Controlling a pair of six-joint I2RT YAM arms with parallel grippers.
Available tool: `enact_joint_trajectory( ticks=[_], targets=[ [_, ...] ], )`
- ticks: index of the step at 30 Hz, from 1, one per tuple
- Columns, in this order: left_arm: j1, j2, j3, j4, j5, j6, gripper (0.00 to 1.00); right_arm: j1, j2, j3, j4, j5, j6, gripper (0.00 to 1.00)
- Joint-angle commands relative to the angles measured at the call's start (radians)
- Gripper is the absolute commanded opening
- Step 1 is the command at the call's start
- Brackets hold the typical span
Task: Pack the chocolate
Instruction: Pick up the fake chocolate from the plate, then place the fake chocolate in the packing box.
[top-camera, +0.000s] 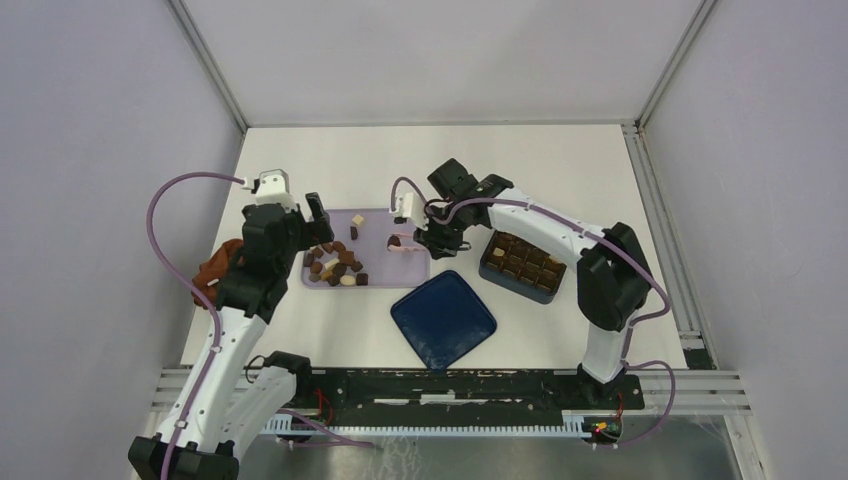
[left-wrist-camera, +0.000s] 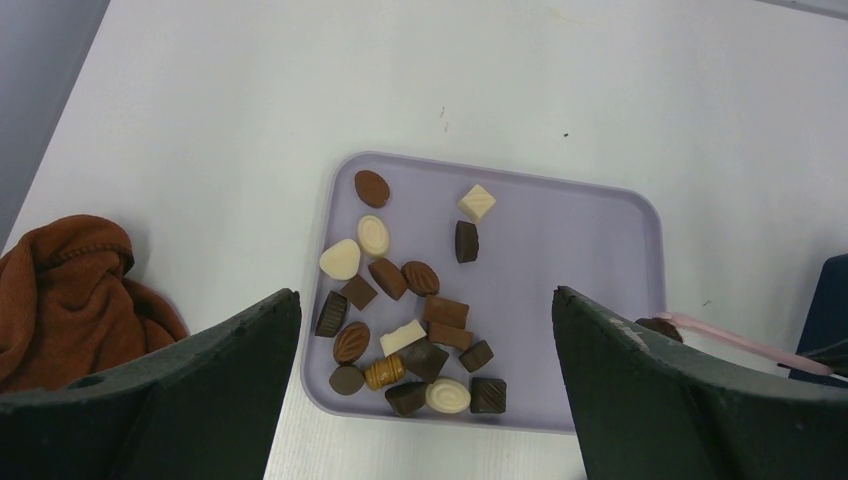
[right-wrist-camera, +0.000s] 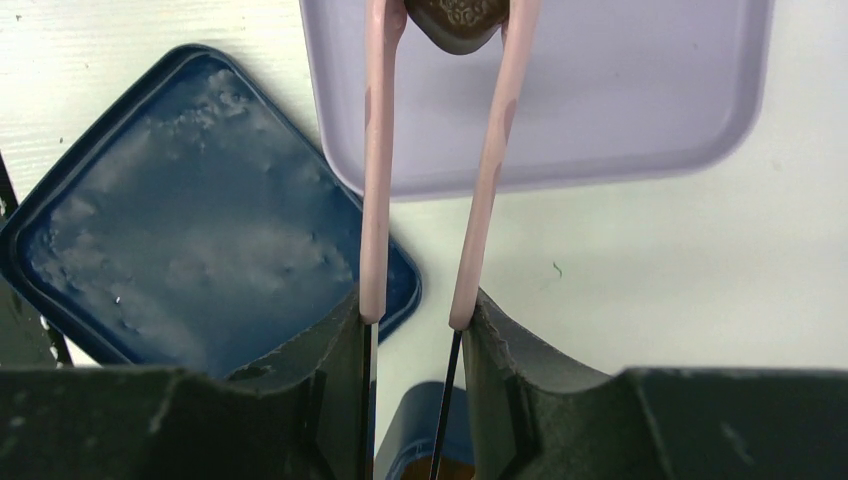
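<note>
The chocolate (top-camera: 335, 265) lies as several dark, mid-brown and cream pieces (left-wrist-camera: 410, 330) at the left end of a lilac tray (top-camera: 385, 272). My left gripper (left-wrist-camera: 425, 294) hangs open above that pile with nothing between its fingers (left-wrist-camera: 230, 370). My right gripper (right-wrist-camera: 415, 315) is shut on pink tongs (right-wrist-camera: 378, 180). The tong tips pinch one dark brown piece (right-wrist-camera: 455, 15) over the tray's right part (right-wrist-camera: 620, 90). From above, the right gripper (top-camera: 432, 240) is at the tray's right edge and the held piece (top-camera: 394, 241) is over the tray.
A blue box (top-camera: 523, 265) holding several chocolates stands right of the tray. Its blue lid (top-camera: 443, 318) lies flat in front of the tray (right-wrist-camera: 190, 210). A reddish-brown cloth (top-camera: 218, 265) is bunched left of the tray (left-wrist-camera: 70, 290).
</note>
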Motion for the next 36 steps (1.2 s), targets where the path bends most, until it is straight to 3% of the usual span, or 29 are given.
enact_joint_trajectory(
  ticks=[1, 21, 36],
  targets=[
    [0.006, 0.008, -0.001, 0.023, -0.007, 0.039, 1.00, -0.041, -0.118, -0.040, 0.031, -0.038, -0.006, 0.22],
    [0.005, 0.015, -0.001, 0.017, -0.025, 0.041, 1.00, -0.429, -0.535, -0.389, 0.001, -0.139, -0.055, 0.22],
    [0.006, 0.011, -0.001, 0.019, -0.003, 0.039, 1.00, -0.718, -0.685, -0.639, -0.081, -0.152, -0.215, 0.22]
  ],
)
